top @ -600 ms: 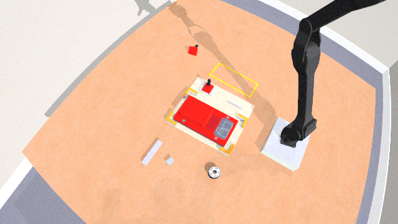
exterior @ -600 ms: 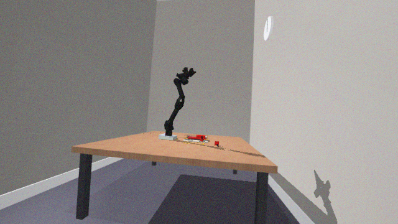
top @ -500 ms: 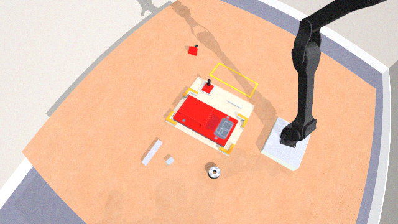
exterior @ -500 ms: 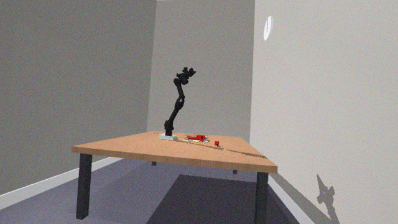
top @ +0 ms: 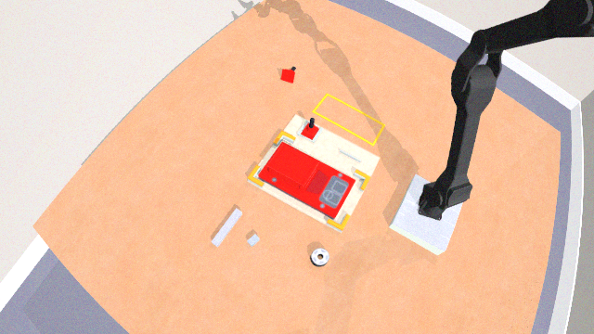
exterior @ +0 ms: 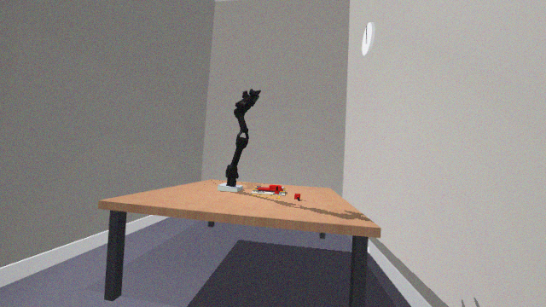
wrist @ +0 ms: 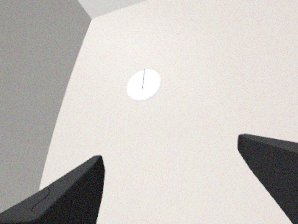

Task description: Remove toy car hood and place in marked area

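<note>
The red toy car (top: 297,173) (exterior: 268,188) lies on a cream board (top: 345,160) with yellow corner pieces in the middle of the table. Grey outlined shapes (top: 335,192) show on its right end; I cannot tell the hood apart from the body. The marked area is a yellow outlined rectangle (top: 355,109) just behind the board, with nothing inside it. My gripper (exterior: 252,93) (wrist: 172,152) is raised high above the arm's base, far from the car, and points up at the wall. Its fingers stand wide apart with nothing between them. It is out of the top view.
A red block with a black knob (top: 310,131) sits on the board's back edge. Another small red block (top: 288,74) (exterior: 297,196) lies further back. A grey bar (top: 226,227), a small grey cube (top: 252,239) and a ring (top: 316,259) lie in front. The arm's white base (top: 408,227) stands right.
</note>
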### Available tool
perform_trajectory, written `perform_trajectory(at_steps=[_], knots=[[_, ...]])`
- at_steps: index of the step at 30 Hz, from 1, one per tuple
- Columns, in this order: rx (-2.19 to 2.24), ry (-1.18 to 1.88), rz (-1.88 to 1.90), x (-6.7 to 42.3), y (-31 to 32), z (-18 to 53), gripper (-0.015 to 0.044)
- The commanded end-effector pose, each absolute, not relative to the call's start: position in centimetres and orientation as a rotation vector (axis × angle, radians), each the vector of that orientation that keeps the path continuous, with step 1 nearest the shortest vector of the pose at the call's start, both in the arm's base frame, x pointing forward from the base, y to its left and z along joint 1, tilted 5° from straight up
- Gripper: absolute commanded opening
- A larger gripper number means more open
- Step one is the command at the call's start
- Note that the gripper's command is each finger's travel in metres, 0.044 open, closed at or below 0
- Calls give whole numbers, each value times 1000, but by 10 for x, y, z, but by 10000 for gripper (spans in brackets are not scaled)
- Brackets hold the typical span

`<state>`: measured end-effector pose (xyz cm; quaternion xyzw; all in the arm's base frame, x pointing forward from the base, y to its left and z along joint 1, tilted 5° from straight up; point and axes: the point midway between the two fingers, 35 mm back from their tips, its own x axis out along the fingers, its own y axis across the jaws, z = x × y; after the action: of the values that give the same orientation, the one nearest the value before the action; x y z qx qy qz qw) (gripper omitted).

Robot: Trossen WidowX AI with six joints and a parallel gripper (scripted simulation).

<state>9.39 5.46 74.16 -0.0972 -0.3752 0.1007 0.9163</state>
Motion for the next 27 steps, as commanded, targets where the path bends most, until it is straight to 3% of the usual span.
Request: perform_trajectory(at_steps=[1,12,27], knots=[[-263,-859,197,70,91,746,440],[-355,-950,173,59,148,743,440],[-541,-956,185,86,217,715,440]])
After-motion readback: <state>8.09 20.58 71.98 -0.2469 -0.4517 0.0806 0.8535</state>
